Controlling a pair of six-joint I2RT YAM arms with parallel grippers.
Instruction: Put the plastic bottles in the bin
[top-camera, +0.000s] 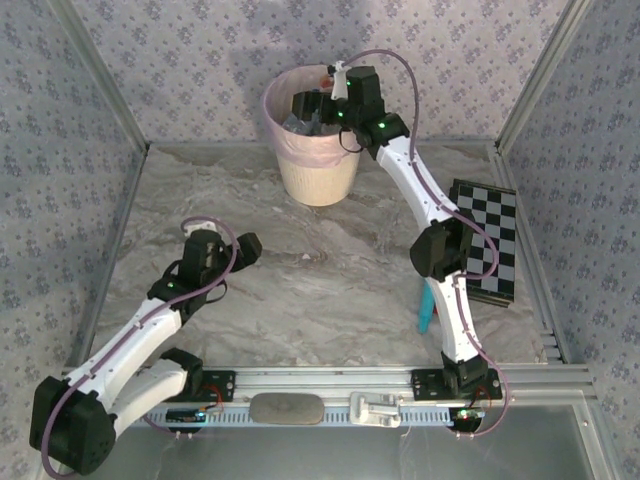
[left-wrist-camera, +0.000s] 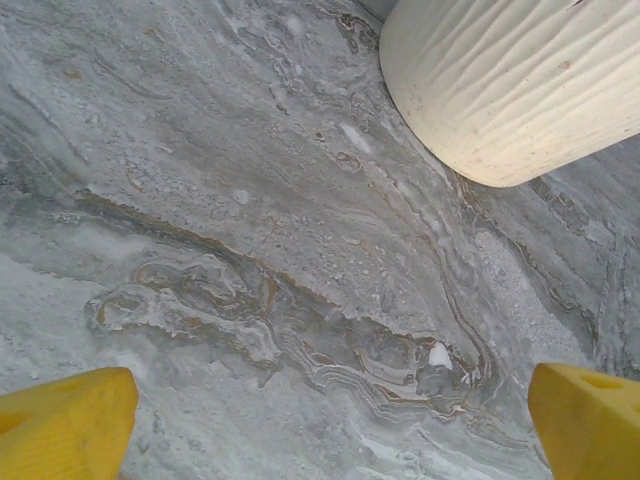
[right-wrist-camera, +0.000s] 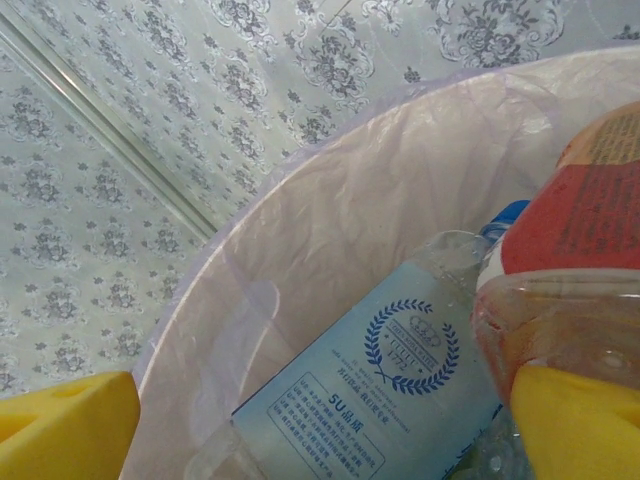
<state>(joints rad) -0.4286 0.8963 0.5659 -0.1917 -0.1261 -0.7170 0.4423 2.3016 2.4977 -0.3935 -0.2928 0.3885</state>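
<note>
My left gripper (left-wrist-camera: 330, 425) hangs open over the left side of the table (left-wrist-camera: 250, 200). At the far edge my right gripper (right-wrist-camera: 320, 420) gapes over the bin (top-camera: 318, 178), a red-labelled bottle (right-wrist-camera: 585, 225) against one finger: the release, I judge. Next, lift straight out.

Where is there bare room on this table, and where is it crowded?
Bare: the middle of the table between the left gripper and the right arm, in front of the bin; also the far-left corner beside the bin. Crowded: the bin's inside, with plastic bottles under the right gripper; the right edge, with the chequered board and turquoise stick.
</note>
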